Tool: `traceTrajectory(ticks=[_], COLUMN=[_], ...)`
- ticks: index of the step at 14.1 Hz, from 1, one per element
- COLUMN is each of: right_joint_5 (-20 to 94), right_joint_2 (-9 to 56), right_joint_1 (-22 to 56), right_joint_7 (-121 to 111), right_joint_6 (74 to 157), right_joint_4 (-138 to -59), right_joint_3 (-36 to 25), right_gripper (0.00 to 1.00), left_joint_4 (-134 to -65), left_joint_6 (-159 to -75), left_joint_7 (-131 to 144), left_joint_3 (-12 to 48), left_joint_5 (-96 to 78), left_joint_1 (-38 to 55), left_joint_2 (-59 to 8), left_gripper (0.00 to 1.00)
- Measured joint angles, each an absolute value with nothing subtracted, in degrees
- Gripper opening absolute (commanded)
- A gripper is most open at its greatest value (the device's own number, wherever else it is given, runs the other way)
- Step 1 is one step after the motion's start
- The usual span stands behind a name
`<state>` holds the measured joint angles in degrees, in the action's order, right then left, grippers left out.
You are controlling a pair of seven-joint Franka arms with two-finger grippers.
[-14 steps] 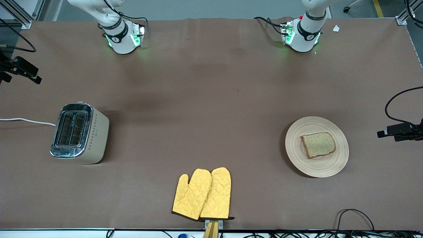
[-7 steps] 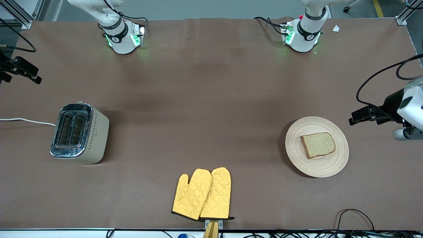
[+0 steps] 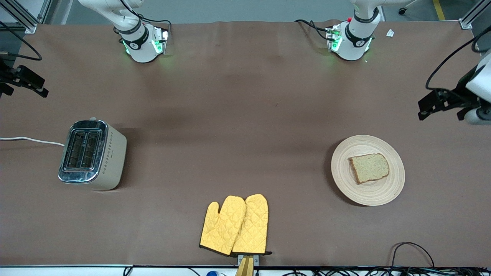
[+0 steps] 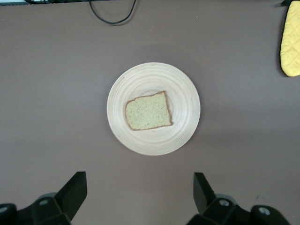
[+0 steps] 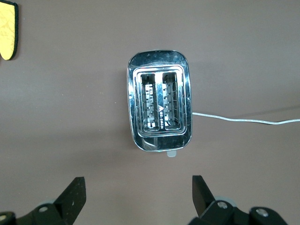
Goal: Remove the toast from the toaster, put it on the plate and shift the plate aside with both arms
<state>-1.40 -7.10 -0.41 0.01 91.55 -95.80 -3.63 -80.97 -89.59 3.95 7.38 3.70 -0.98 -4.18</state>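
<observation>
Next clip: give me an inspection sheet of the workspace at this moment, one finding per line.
Surface: brown table, flat.
Job's things: toast lies on the plate, toward the left arm's end.
Clutter: toaster with both slots empty toward the right arm's end; yellow oven mitts at the edge nearest the front camera.
Grippers: left gripper open, up over the table beside the plate; right gripper open, up beside the toaster.
Cables: white toaster cord; black cable loop near the plate.
Surroundings: grey floor with a yellow stripe beyond the table's far edge.
</observation>
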Motion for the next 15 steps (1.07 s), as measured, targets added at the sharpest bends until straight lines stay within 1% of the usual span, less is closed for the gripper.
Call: traceTrajectory(ticks=[2, 5, 11, 15], right_joint_5=[-1.4, -1.4, -1.4, -1.4], right_joint_2=[-7.1, -7.1, -7.1, -7.1], right_joint_1=[-0.41, -0.41, -0.4, -0.4], right_joint_7=[0.01, 0.01, -0.01, -0.04], right_joint_6=[91.55, 91.55, 91.55, 91.55], right_joint_4=[-95.79, -95.8, -95.8, -95.8], right_joint_3=[-3.63, -3.62, -3.58, -3.61], right_gripper=[1.0, 1.0, 1.0, 1.0], left_joint_4=[-83.94, -85.62, -86.07, -86.0], left_joint_6=[-87.67, -83.86, -83.86, -85.33], left_joint_7=[3.29, 2.94, 2.94, 2.94], left_joint_3=[4.99, 4.32, 4.27, 4.2], left_joint_5=[3.7, 3.7, 3.08, 3.08], left_joint_1=[-0.04, 0.92, 1.42, 1.55], left_joint_2=[-0.61, 1.43, 1.0, -0.09], left_gripper=[1.0, 1.0, 1.0, 1.0])
